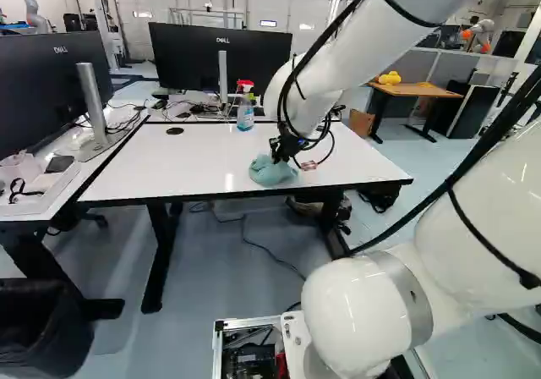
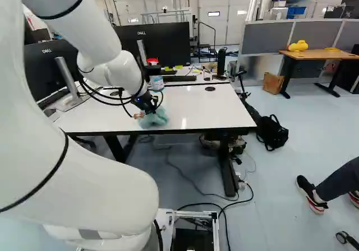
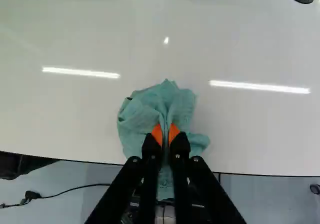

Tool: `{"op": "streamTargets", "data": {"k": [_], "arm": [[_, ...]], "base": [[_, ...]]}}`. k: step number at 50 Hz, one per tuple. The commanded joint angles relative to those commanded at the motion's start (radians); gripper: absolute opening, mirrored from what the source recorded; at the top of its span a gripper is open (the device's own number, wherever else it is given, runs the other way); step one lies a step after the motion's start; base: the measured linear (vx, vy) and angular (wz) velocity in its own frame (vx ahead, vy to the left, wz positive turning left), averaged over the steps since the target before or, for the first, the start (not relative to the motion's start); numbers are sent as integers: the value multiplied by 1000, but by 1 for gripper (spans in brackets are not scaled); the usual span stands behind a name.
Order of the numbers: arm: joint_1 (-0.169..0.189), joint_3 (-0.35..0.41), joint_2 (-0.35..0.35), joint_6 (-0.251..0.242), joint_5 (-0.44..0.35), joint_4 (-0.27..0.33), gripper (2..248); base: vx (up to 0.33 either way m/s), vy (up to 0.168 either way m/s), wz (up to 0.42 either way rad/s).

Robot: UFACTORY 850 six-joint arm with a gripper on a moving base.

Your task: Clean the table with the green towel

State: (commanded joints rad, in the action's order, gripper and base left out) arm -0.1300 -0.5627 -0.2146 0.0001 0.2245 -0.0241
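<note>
Left base view: shows a red-topped spray bottle (image 1: 245, 117) near the table's (image 1: 363, 157) far edge, a bin (image 1: 42, 284) left of the table. Pinches a fold of crumpled, pale green towel (image 1: 264, 174) near the table's near edge in the almost closed gripper (image 1: 275, 159). Beyond the table, shows a monitor (image 1: 190, 57).

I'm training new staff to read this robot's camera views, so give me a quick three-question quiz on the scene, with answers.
1. Multiple choice: what is the gripper closed on?
a) a marker pen
b) the green towel
c) nothing

2. True or false: in the left base view, the spray bottle stands farther off than the green towel.

3. Fill in "near" or "far": as the base views look at it, the green towel is close to the ____ edge of the table.

Key: 1 b; 2 true; 3 near.
</note>
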Motion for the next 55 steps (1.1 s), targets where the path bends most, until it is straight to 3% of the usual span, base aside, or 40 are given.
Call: {"op": "streamTargets", "data": {"k": [37, 55], "arm": [[0, 0, 0, 0, 95, 0, 35], [0, 0, 0, 0, 96, 0, 35]], "base": [[0, 0, 0], [0, 0, 0]]}}
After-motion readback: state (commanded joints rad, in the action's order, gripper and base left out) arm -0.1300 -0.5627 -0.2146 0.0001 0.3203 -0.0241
